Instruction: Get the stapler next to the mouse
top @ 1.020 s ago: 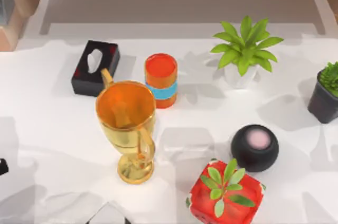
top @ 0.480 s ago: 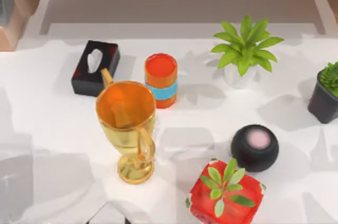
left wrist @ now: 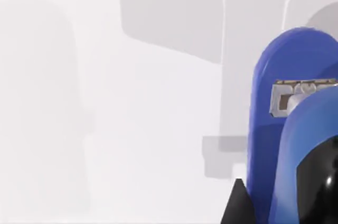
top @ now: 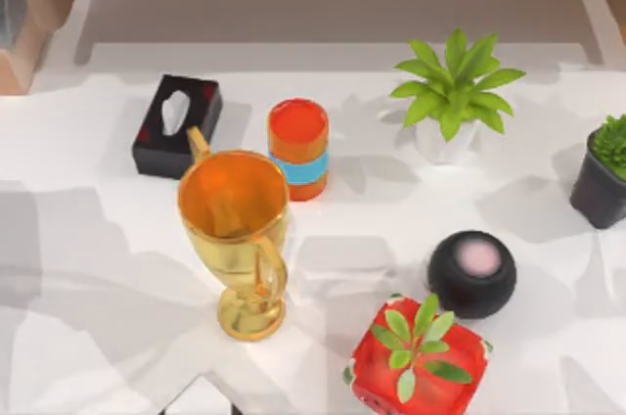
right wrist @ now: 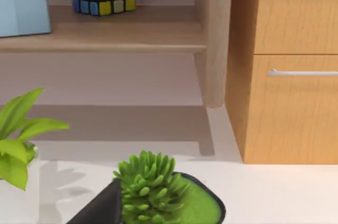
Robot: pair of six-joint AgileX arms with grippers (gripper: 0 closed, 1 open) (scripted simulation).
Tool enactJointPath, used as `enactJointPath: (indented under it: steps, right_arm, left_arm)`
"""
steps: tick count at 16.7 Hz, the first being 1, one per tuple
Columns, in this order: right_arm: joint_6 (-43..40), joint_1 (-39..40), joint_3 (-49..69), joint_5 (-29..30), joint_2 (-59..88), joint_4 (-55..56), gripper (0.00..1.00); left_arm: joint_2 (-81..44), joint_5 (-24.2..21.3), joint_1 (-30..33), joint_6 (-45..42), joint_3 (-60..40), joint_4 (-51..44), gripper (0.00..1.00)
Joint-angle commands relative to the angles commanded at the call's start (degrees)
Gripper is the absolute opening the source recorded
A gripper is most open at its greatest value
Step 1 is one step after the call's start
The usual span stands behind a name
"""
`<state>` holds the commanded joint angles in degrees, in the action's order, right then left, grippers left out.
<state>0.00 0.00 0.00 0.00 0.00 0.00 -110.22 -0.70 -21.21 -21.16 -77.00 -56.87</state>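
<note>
The blue stapler (left wrist: 274, 145) looms large in the left wrist view, its metal staple slot facing the camera, above white table with grey shadows. My left gripper (left wrist: 285, 205) sits around it, one dark fingertip (left wrist: 237, 208) against the stapler's side, and it looks shut on the stapler. The mouse is out of view.
A gold trophy cup (top: 235, 239), black tissue box (top: 176, 124), orange can (top: 298, 146), white-potted plant (top: 452, 92), black-potted succulent (top: 604, 170), black round speaker (top: 472, 273) and red planter (top: 419, 361) crowd the table. A pale, dark-edged shape (top: 199, 400) is cut by the front edge. A shelf runs behind.
The dark tip at the top view's left edge has gone out of view. The grey shadows over the table's left side have spread and shifted. Objects on the table have not moved.
</note>
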Motion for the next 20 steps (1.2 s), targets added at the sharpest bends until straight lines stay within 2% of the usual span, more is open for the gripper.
enactJointPath:
  steps: [3,20]
  right_arm:
    - [0.0,0.0,0.0,0.0,0.0,0.0,1.0]
    - [0.0,0.0,0.0,0.0,0.0,0.0,1.0]
  left_arm:
    - [-2.5,-0.1,-0.7,-2.8,-2.8,-0.3,0.0]
    - [-1.6,0.2,-0.4,-2.9,-3.6,2.3,0.0]
